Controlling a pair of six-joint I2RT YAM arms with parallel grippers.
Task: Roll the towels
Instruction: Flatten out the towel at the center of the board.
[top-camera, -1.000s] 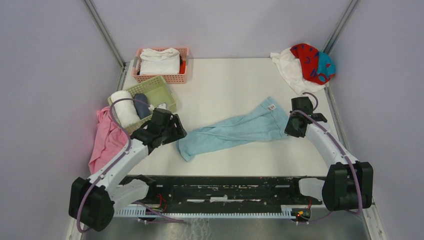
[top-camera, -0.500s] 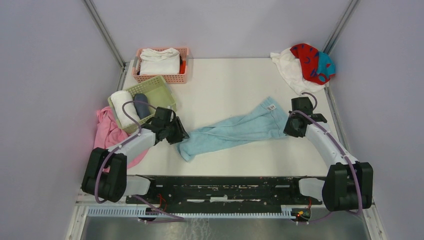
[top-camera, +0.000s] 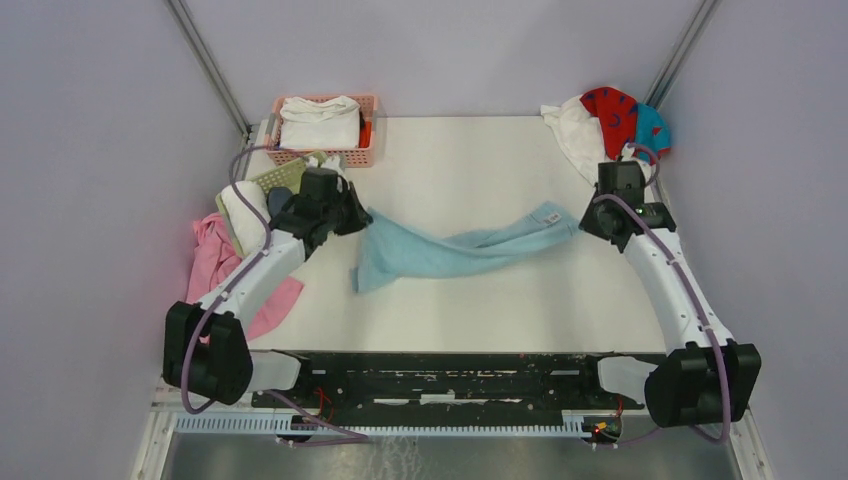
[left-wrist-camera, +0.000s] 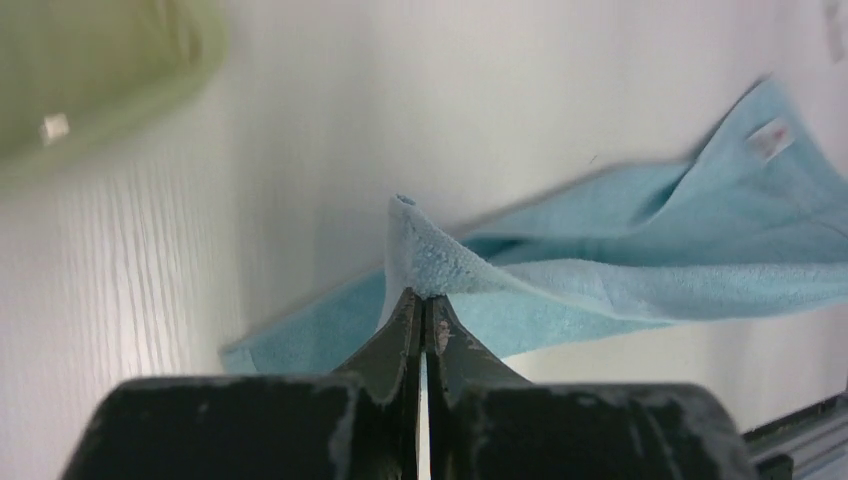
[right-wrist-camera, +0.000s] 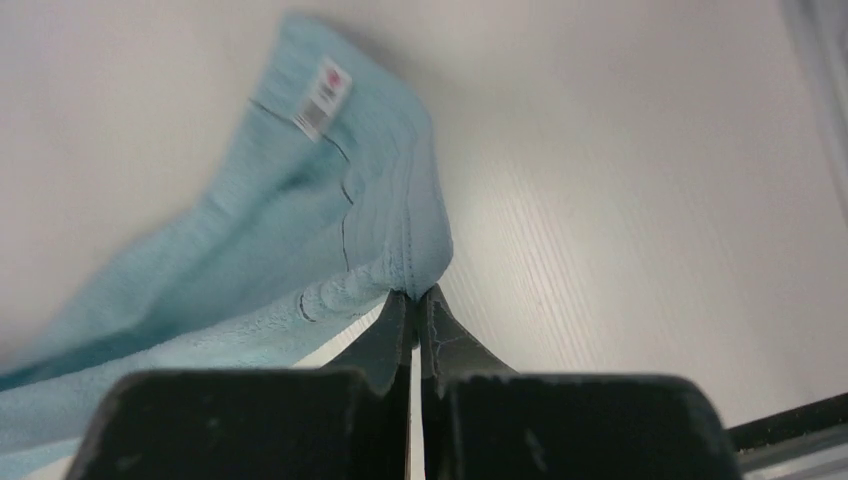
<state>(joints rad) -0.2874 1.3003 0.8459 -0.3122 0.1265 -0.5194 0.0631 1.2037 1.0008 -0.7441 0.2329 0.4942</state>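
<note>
A small light blue towel (top-camera: 450, 250) hangs slack over the table between both arms. My left gripper (top-camera: 362, 216) is shut on its left corner; in the left wrist view the gripper (left-wrist-camera: 422, 297) pinches a raised fold of the blue towel (left-wrist-camera: 620, 270). My right gripper (top-camera: 584, 217) is shut on the towel's right corner, by the label; in the right wrist view the gripper (right-wrist-camera: 416, 294) clamps the hem of the blue towel (right-wrist-camera: 300, 240). A white towel (top-camera: 578, 135) and a red towel with teal marks (top-camera: 622, 118) lie heaped at the back right corner.
A pink basket (top-camera: 345, 156) with folded white cloth stands at the back left. A green basket (top-camera: 280, 176) holding a rolled white cloth (top-camera: 240, 212) is partly hidden by my left arm. A pink cloth (top-camera: 212, 268) lies at the left table edge.
My left gripper closed on the blue towel's left corner and lifted it up and back. My right gripper rose and moved back with its corner. The towel rose at its held corners but sagged between them.
</note>
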